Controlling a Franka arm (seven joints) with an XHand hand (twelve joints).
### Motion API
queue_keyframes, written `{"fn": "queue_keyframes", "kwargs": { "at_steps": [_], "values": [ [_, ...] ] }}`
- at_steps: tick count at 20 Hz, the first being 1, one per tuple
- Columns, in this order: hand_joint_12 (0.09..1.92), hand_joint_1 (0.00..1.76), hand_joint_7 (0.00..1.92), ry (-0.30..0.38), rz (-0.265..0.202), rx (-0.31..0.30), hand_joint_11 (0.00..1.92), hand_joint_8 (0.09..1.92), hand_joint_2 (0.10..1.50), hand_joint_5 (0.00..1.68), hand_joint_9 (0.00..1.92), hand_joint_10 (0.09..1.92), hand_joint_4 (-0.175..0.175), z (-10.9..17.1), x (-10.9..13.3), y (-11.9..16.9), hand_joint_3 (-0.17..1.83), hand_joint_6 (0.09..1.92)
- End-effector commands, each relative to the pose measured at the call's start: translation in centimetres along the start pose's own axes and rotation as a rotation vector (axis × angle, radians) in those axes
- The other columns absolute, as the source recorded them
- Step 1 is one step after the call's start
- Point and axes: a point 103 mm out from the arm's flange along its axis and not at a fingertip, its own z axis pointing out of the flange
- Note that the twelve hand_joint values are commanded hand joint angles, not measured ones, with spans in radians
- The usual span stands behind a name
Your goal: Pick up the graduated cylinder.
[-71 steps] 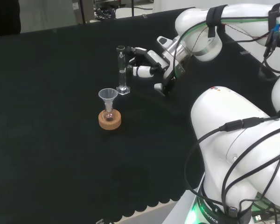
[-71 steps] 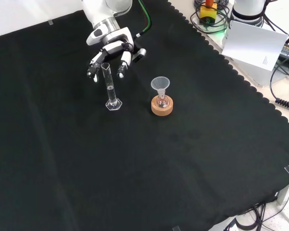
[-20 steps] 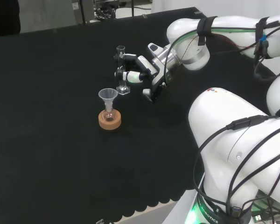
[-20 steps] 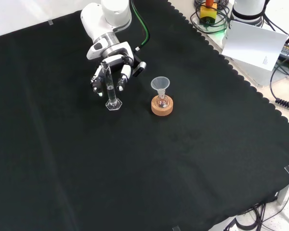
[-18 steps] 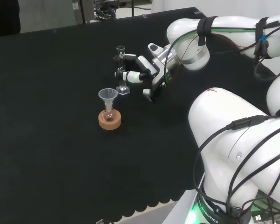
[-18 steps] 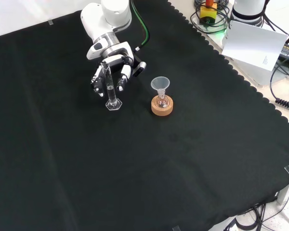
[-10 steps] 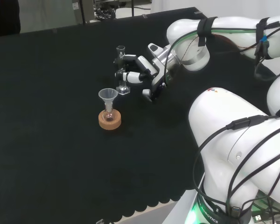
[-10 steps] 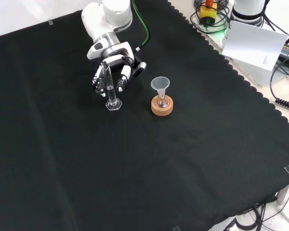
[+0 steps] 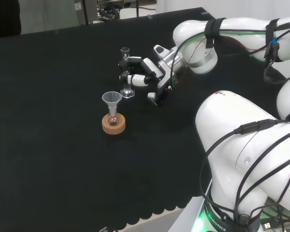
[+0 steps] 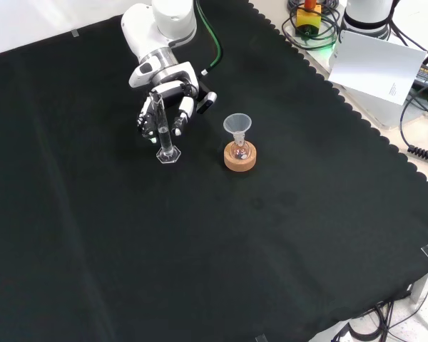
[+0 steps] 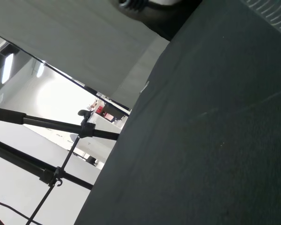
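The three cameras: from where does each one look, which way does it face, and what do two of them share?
Head view: behind and above the arm's base, over white links, toward the hand at the graduated cylinder.
Front view: in front, looking down on the cloth; the hand enters from the top.
Wrist view: at the wrist, across the cloth toward the room.
Head and front views share the cylinder and the funnel.

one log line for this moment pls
phase: grasping | hand: fingers curling round graduated cylinder | cylinder: upright, base on cloth | funnel: in flask on cork ring, apart

Clear graduated cylinder (image 10: 161, 129) stands upright on its hexagonal base.
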Motion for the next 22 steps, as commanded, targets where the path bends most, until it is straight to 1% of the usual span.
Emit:
{"fn": "queue_keyframes", "kwargs": {
  "at_steps": [1, 5, 7, 9, 11, 14, 16, 21, 22],
  "values": [
    [1.11, 1.13, 0.81, 0.001, 0.003, -0.003, 0.77, 0.53, 0.98, 0.71, 1.07, 0.31, 0.005, 0.1, 0.0, 0.0, -0.17, 0.62],
    [1.11, 1.12, 0.81, -0.002, 0.002, -0.008, 0.78, 0.53, 1.0, 0.72, 1.08, 0.3, 0.006, 0.0, 0.0, -0.1, -0.17, 0.62],
    [1.09, 1.12, 0.83, -0.007, 0.007, -0.016, 0.8, 0.53, 1.02, 0.75, 1.09, 0.29, 0.01, -0.1, 0.0, -0.1, -0.17, 0.61],
    [1.06, 1.14, 0.9, -0.018, 0.014, -0.021, 0.84, 0.53, 1.1, 0.83, 1.13, 0.26, 0.016, -0.3, 0.1, -0.1, -0.17, 0.59],
    [1.05, 1.17, 0.94, -0.037, 0.018, -0.022, 0.87, 0.53, 1.18, 0.86, 1.16, 0.25, 0.018, -0.5, 0.2, -0.1, -0.17, 0.58],
    [1.02, 1.19, 0.95, -0.097, 0.024, -0.02, 0.91, 0.54, 1.25, 0.85, 1.16, 0.23, 0.013, -0.7, 0.5, 0.0, -0.17, 0.6],
    [1.01, 1.19, 0.94, -0.154, 0.013, -0.002, 0.92, 0.55, 1.28, 0.84, 1.16, 0.22, 0.006, -1.1, 0.8, 0.1, -0.17, 0.63],
    [0.98, 1.21, 0.93, -0.246, -0.02, 0.043, 0.94, 0.6, 1.28, 0.88, 1.17, 0.22, -0.007, -2.7, 1.9, 0.5, -0.17, 0.65],
    [0.98, 1.18, 0.94, -0.258, -0.023, 0.048, 0.96, 0.6, 1.25, 0.88, 1.19, 0.22, -0.068, -3.1, 2.1, 0.6, -0.13, 0.83]
  ]
}}
